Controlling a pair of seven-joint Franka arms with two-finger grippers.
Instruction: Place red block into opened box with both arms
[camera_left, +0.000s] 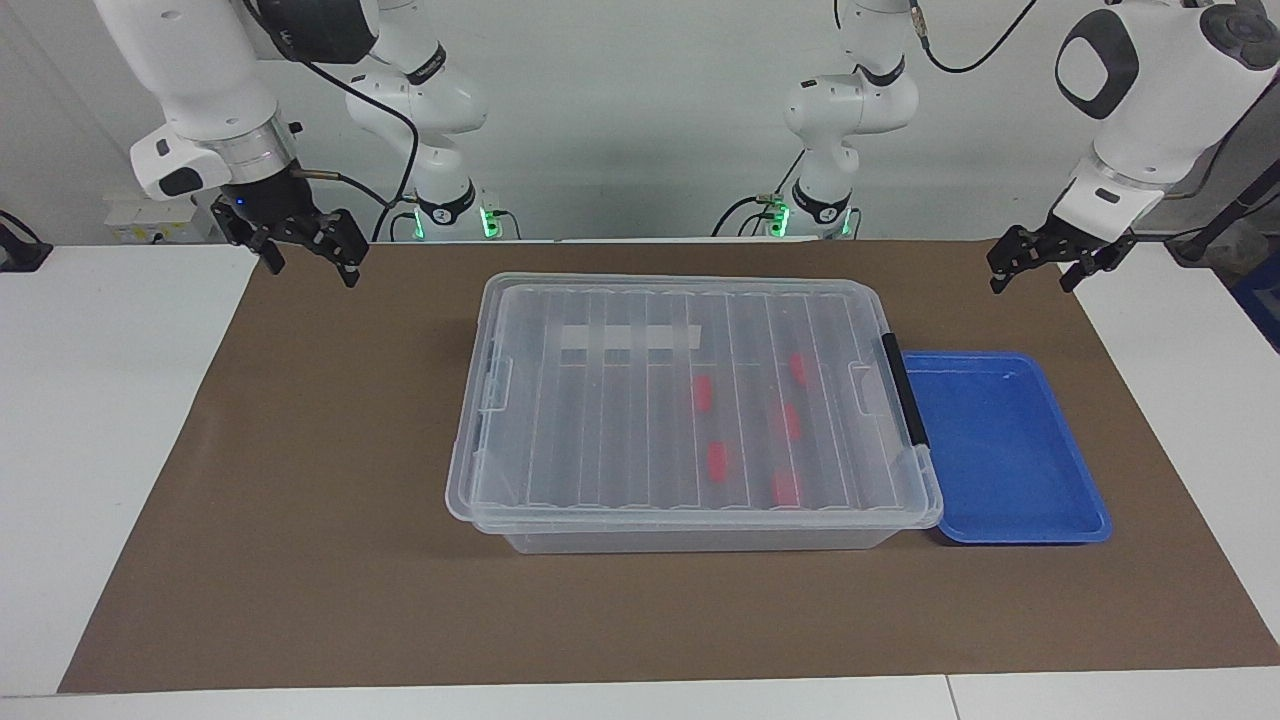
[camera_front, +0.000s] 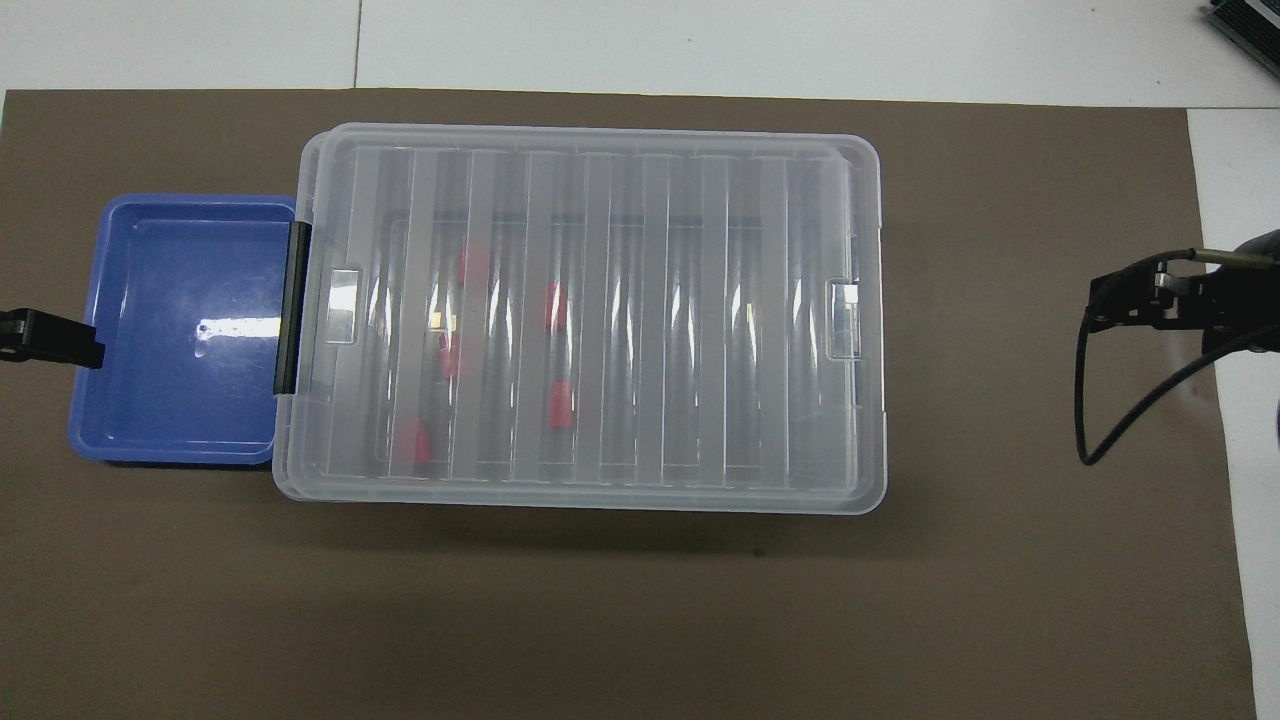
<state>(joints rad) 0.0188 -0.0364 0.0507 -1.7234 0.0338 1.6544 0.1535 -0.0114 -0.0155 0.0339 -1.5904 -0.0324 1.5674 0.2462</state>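
Facing view: box lid shut, red blocks inside. Right gripper at ten o'clock, left gripper at two, both wide, holding nothing.

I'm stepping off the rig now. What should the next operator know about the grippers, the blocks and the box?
Left gripper: open, empty, raised over the mat near the blue tray.
Right gripper: open, empty, raised over the mat's corner at the right arm's end.
Box: mid-mat, its lid on.
Red blocks: five, all inside the box, seen through the lid. The tray holds nothing.
Done: blocks are in the box, lid on.
Left: nothing apparent.
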